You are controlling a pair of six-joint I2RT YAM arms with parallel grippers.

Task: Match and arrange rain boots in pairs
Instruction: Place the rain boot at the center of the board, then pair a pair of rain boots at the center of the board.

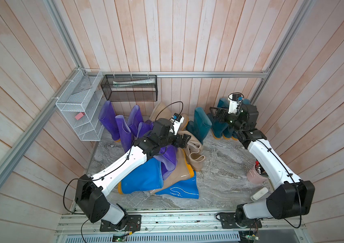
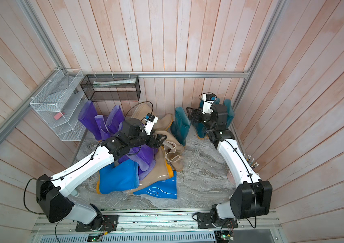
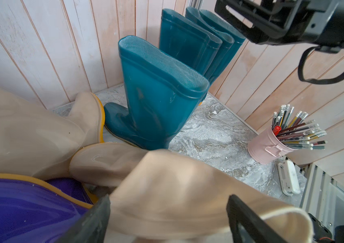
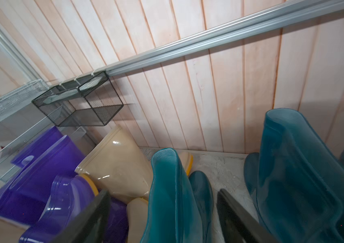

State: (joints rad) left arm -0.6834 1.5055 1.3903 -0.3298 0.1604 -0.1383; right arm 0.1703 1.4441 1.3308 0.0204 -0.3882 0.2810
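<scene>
- Left tool (image 1: 184, 140) had its jaws spread astride the limp shaft of a beige boot (image 3: 177, 189), which lay just beside the lone teal boot (image 1: 202, 124); nothing was pinched. A shallow bite could let that soft shaft fold and slip out.
- Lifting it might drag the purple boot (image 3: 19, 206) next to it in the heap, or bump the lone teal boot over.
- Right tool (image 1: 214, 114), jaws also spread, hovered at the lone teal boot's top. Nothing braced that boot, so a sideways nudge could tip it.
- Three other teal boots (image 3: 190, 42) stood together just beyond it, away from the heap.
- Blue boots (image 1: 141, 178) lay in the heap, farther off.
</scene>
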